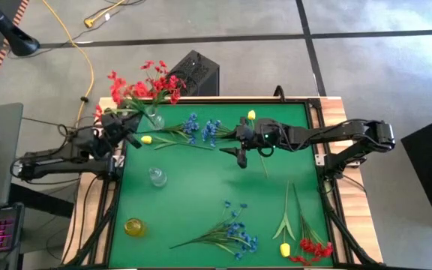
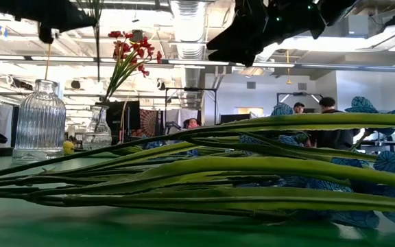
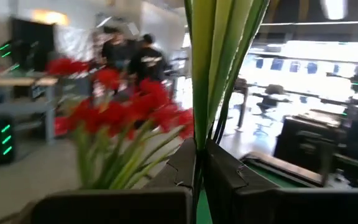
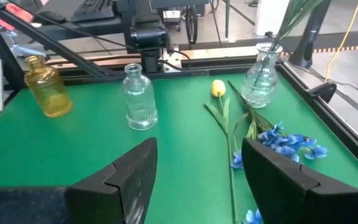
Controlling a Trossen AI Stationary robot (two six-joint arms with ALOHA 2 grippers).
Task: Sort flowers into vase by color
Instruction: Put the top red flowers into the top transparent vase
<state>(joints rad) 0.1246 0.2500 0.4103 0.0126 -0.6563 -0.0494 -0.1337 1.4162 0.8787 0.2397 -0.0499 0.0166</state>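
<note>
My left gripper [image 1: 124,124] is at the mat's far left corner, shut on a flower's green stem and leaves [image 3: 211,74], beside a clear vase [image 1: 154,116] that holds red blossoms [image 1: 147,84]. Red blossoms [image 3: 120,112] show next to the held leaves. My right gripper [image 4: 197,180] is open and empty above the mat's middle [image 1: 240,154]. On the mat lie a yellow tulip [image 1: 146,139], blue sprays [image 1: 201,131] and a second yellow tulip [image 1: 251,115]. My left gripper pinches a bundle of green stem and leaves [image 3: 197,155] between its two fingers [image 3: 229,180]. The leaves run on past the fingertips. In the low view a thin stem [image 2: 97,31] hangs below the gripper, above the vase [image 2: 101,127] and clear of the mat.
A clear ribbed bottle [image 1: 157,177] and an amber bottle [image 1: 134,226] stand on the mat's left side. Near the front edge lie a blue spray [image 1: 231,229], a yellow tulip [image 1: 284,247] and a red spray [image 1: 311,250]. A black box [image 1: 195,73] stands beyond the far edge.
</note>
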